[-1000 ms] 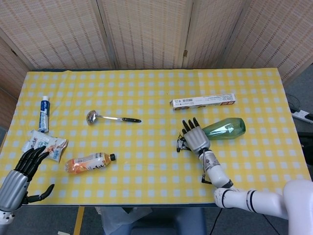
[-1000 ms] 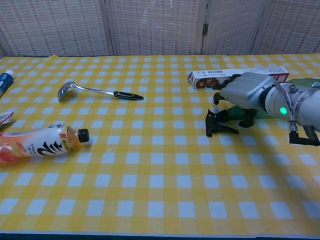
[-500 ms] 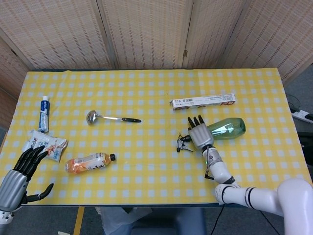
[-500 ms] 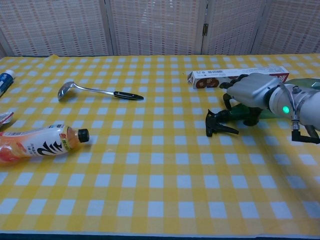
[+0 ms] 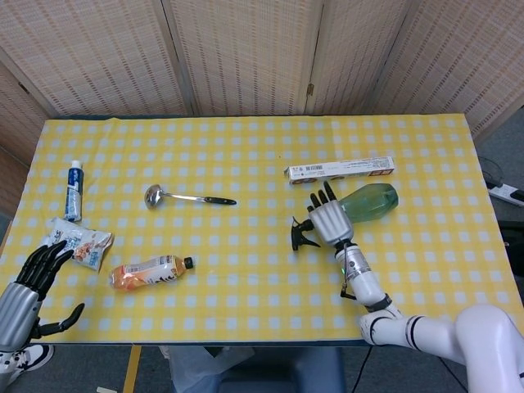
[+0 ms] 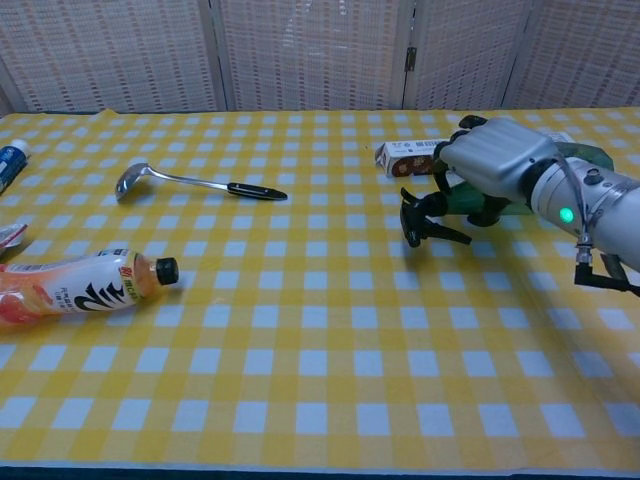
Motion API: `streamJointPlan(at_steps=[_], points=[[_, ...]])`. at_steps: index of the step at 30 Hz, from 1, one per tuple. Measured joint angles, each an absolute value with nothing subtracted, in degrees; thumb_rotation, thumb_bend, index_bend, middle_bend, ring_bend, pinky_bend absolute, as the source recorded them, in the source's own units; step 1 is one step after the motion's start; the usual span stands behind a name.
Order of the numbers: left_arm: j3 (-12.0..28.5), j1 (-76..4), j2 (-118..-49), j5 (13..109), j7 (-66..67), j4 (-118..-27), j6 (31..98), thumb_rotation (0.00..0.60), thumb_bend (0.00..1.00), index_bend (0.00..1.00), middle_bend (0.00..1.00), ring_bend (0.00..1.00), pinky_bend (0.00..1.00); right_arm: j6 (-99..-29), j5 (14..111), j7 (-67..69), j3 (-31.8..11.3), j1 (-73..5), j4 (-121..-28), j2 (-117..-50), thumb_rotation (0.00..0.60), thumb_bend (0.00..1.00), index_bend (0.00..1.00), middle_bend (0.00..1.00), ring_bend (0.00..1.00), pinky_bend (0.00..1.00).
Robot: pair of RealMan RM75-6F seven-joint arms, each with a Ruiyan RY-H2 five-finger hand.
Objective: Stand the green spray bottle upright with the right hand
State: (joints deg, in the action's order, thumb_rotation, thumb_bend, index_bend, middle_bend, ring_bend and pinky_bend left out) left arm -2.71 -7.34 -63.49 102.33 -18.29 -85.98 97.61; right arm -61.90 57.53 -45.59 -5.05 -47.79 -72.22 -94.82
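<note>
The green spray bottle point(image 5: 371, 201) lies nearly flat at the right of the table, its black trigger nozzle point(image 5: 300, 234) pointing left. My right hand point(image 5: 329, 219) wraps around its neck from above and holds it a little off the cloth. In the chest view the right hand point(image 6: 492, 160) covers most of the bottle. Only a strip of the green spray bottle point(image 6: 467, 201) and the nozzle point(image 6: 424, 217) show below the fingers. My left hand point(image 5: 29, 286) hangs open off the table's front left corner, holding nothing.
A long carton point(image 5: 339, 169) lies just behind the bottle. A ladle point(image 5: 188, 197) sits left of centre. An orange drink bottle point(image 5: 151, 271) lies on its side at the front left, beside a snack packet point(image 5: 79, 241) and a blue tube point(image 5: 74, 190).
My right hand has closed around the bottle's neck and raised it slightly, shifting it back and left. The left hand has stayed at about the same height.
</note>
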Motion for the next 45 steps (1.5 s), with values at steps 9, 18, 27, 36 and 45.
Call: streamJointPlan(at_steps=[9, 18, 27, 36, 45], points=[[-2.9, -7.67, -64.19, 103.41, -14.68, -86.82, 96.49, 0.251, 0.38, 0.0, 0.03, 0.07, 0.0, -66.48, 61.03, -30.06, -9.49, -44.24, -80.22, -92.12, 0.6, 0.35, 0.84, 0.27, 0.21, 0.0], [-3.57, -7.94, -64.59, 104.83, -13.01, -87.6, 95.61, 0.247, 0.38, 0.0, 0.03, 0.07, 0.0, -72.66, 61.53, -18.14, -17.05, -40.8, -87.2, -91.7, 0.6, 0.35, 0.9, 0.34, 0.28, 0.0], [-3.83, -8.05, -64.51, 104.87, -12.87, -87.86, 95.13, 0.247, 0.38, 0.0, 0.03, 0.07, 0.0, -76.57, 61.6, -3.66, -22.17, -36.94, -91.37, -93.05, 0.6, 0.35, 0.9, 0.35, 0.29, 0.0], [-3.99, -8.31, -64.49, 104.88, -13.26, -87.81, 94.56, 0.249, 0.38, 0.0, 0.03, 0.07, 0.0, -72.22, 52.21, 1.19, -26.63, -35.17, -94.51, -92.05, 0.6, 0.35, 0.9, 0.35, 0.29, 0.0], [-3.95, -8.96, -64.81, 104.16, -13.23, -87.59, 92.96, 0.249, 0.38, 0.0, 0.03, 0.07, 0.0, -68.0, 38.37, -8.62, -30.25, -38.12, -97.69, -88.0, 0.6, 0.35, 0.89, 0.35, 0.29, 0.0]])
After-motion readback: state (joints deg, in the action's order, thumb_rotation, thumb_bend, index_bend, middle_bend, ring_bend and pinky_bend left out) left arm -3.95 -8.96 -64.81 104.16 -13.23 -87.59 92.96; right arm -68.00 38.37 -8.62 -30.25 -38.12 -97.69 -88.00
